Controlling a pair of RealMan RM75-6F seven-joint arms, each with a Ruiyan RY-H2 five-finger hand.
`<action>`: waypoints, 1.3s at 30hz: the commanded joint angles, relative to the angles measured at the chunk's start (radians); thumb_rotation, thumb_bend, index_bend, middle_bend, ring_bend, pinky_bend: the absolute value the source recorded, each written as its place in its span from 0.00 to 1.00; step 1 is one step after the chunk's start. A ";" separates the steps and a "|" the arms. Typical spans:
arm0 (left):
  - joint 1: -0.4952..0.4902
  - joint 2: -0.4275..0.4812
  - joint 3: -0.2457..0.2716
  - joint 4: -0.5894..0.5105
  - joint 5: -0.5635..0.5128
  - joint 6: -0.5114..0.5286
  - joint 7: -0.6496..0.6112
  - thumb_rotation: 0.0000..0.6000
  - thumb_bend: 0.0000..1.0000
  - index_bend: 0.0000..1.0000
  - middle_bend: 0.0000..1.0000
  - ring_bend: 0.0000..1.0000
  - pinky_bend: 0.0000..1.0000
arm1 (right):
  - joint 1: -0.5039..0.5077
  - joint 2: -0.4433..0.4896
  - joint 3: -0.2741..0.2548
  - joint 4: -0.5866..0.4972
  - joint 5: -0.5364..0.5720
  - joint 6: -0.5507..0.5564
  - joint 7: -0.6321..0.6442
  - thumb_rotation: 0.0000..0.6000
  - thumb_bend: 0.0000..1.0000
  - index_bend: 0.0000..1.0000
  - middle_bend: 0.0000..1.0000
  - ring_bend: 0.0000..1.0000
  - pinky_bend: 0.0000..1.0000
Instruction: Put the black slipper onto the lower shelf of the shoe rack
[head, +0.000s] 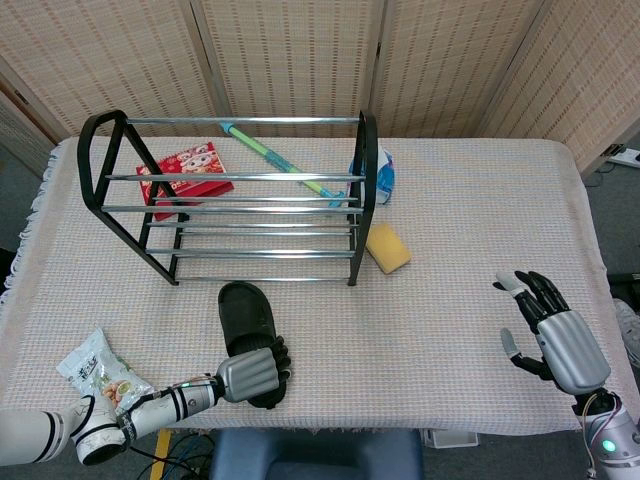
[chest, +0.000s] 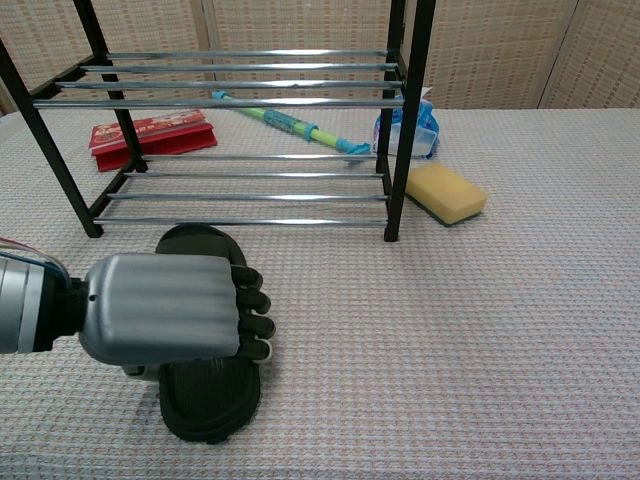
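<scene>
Black metal-barred shoe rack (head: 230, 200) stands on the surface, lower shelf vacant. Black rubber slipper (head: 246, 318) lies before it; likely light, flexible, best gripped across the strap. Left hand (head: 248, 374) curls over its heel. Right hand (head: 555, 335) spread, idle.

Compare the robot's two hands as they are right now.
The left hand sits on the black slipper at the near table edge, fingers curled over its heel; the right hand holds nothing, fingers spread. The left hand is low on the slipper; the right hand is off to the far right, away from every object. Both have silver backs and black fingers.
</scene>
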 joint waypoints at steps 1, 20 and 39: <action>-0.003 -0.013 0.010 0.022 0.036 0.023 -0.037 1.00 0.13 0.49 0.37 0.30 0.24 | 0.000 0.000 0.000 -0.001 0.001 0.000 -0.001 1.00 0.55 0.00 0.19 0.12 0.07; 0.049 0.063 0.035 -0.061 0.154 0.159 -0.030 1.00 0.13 0.68 0.58 0.47 0.37 | 0.000 -0.003 0.005 -0.006 -0.004 0.003 -0.007 1.00 0.55 0.00 0.19 0.12 0.07; -0.039 0.037 -0.098 0.014 0.115 0.060 -0.017 1.00 0.13 0.68 0.58 0.47 0.37 | -0.011 0.005 0.007 0.002 -0.002 0.023 0.013 1.00 0.55 0.00 0.19 0.12 0.07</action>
